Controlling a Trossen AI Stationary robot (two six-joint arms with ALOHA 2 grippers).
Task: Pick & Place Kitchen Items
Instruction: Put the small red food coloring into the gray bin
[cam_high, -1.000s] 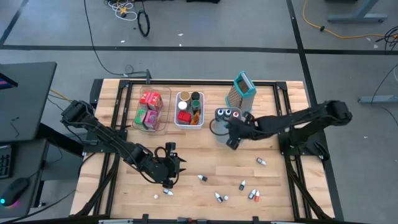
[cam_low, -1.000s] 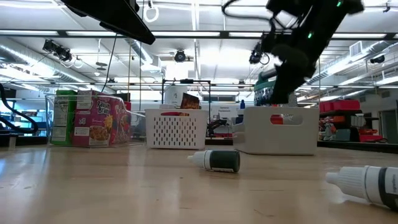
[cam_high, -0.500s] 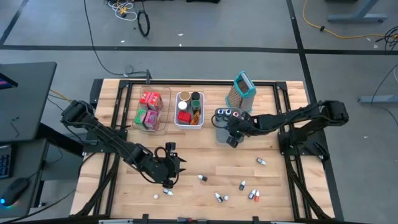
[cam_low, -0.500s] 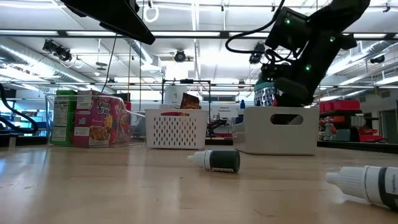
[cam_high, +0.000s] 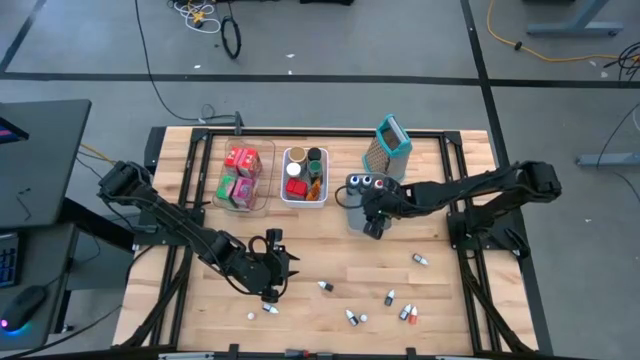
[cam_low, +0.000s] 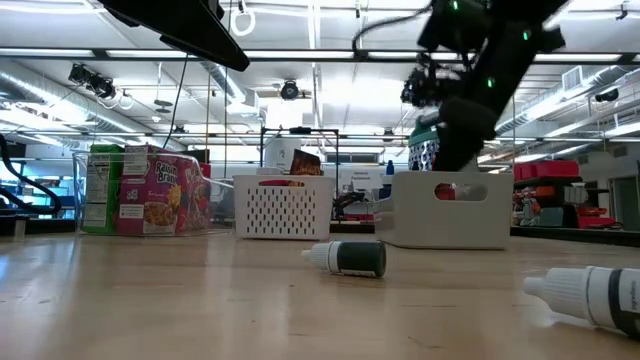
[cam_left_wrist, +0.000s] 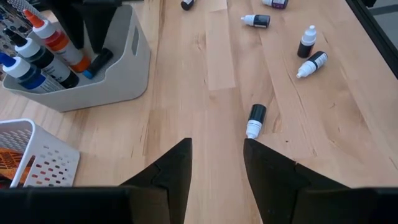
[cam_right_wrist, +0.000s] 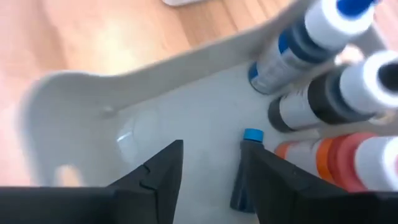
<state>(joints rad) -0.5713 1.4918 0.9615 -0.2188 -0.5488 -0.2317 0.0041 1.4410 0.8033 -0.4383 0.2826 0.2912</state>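
Observation:
Small dropper bottles lie loose on the wood near the table's near edge (cam_high: 390, 297), one dark one (cam_left_wrist: 255, 120) just ahead of my left gripper (cam_left_wrist: 216, 146). That gripper is open and well above the near left part of the table (cam_high: 271, 290). My right gripper (cam_right_wrist: 211, 152) is open and points down into the grey bin (cam_high: 350, 212), hovering above it in the low view (cam_low: 455, 150). Several bottles stand upright in the bin (cam_right_wrist: 323, 106). A dark bottle with a blue cap (cam_right_wrist: 245, 168) lies on the bin floor beside one finger.
At the far side stand a clear bin of red, green and pink packets (cam_high: 242, 175), a white basket of jars (cam_high: 305, 175) and the teal-topped metal grater (cam_high: 390, 143). Bare wood lies between the bins and the scattered bottles (cam_low: 350, 258).
My right gripper dipped down toward the grey bin. My left arm kept still.

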